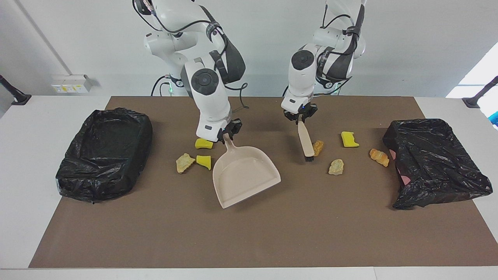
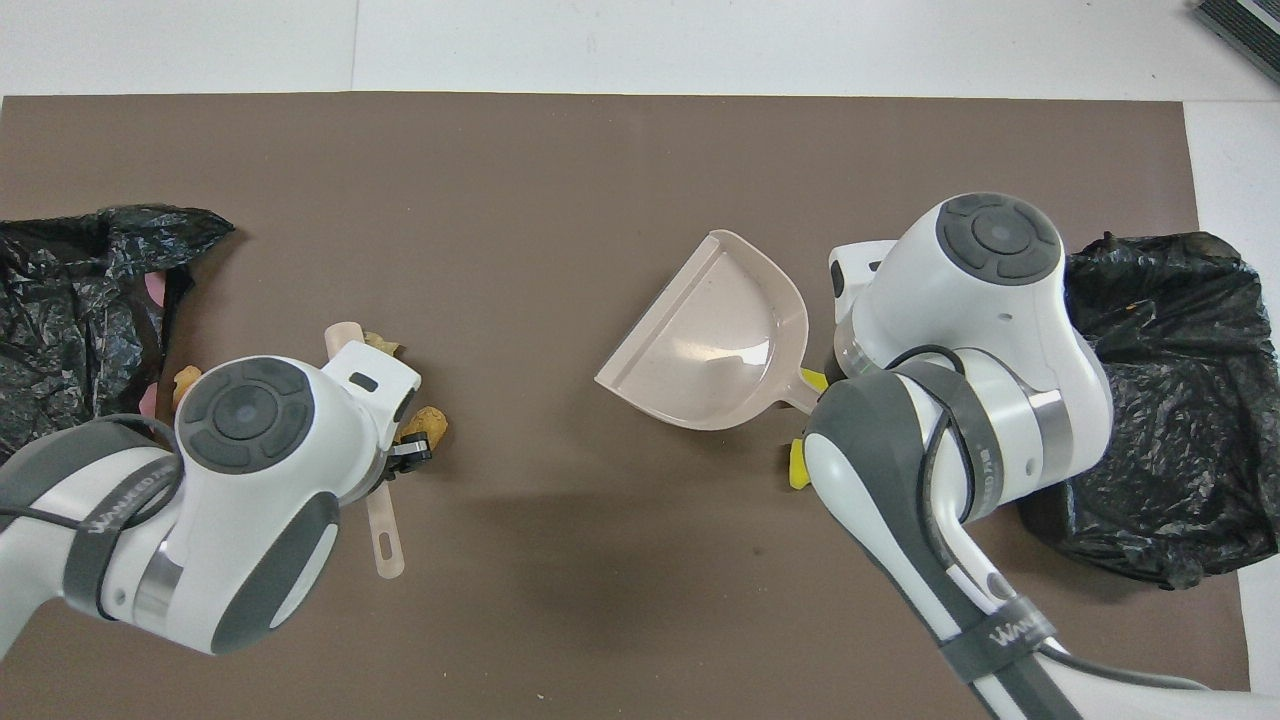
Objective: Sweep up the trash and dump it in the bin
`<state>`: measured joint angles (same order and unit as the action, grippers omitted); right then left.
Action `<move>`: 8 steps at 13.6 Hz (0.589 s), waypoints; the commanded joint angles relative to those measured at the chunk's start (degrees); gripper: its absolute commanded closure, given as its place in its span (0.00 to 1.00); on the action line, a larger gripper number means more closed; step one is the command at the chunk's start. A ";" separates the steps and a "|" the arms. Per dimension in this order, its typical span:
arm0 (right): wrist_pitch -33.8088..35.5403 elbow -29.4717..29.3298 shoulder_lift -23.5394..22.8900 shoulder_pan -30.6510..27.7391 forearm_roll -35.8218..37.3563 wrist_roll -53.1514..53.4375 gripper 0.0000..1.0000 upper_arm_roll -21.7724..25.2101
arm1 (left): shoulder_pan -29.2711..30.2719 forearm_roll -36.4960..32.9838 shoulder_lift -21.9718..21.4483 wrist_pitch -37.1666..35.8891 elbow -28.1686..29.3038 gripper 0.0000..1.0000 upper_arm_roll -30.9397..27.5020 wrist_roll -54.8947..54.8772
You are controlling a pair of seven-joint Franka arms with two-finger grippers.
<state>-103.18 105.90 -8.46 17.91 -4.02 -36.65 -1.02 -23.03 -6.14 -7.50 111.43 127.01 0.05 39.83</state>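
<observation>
Facing view: right end effector point(image 1: 227, 135) clamped on dustpan point(image 1: 246, 175) handle, pan tilted over the tabletop point(image 1: 249, 241). Left end effector point(image 1: 298, 118) clamped on brush point(image 1: 305, 143), bristles just beside a brown trash point(image 1: 318, 147) piece. Three scraps by the pan toward the right arm's bin point(image 1: 104, 152), four toward the left arm's bin point(image 1: 433, 161). Scraps look light; sponge soft, likely to roll or bounce, so sweep them gently rather than pinch them.

Overhead view: both arms cover most scraps. Brush point(image 2: 384, 535) handle shows; bristles mostly hidden. Dustpan point(image 2: 715, 345) is empty.
</observation>
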 commanded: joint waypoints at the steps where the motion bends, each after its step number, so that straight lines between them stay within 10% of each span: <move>1: -2.72 2.56 0.03 4.12 2.86 -4.22 1.00 -0.48 | 5.69 -6.12 -2.33 -2.87 2.45 1.00 0.74 -3.50; 8: -4.67 2.47 -4.28 10.28 4.55 -3.79 1.00 -1.00 | 20.64 -16.34 -5.32 -1.04 10.26 1.00 0.66 -19.16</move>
<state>-107.01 108.10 -11.82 27.32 0.20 -39.73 -1.71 -5.67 -20.00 -9.12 108.51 133.08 0.01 23.74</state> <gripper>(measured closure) 0.687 0.749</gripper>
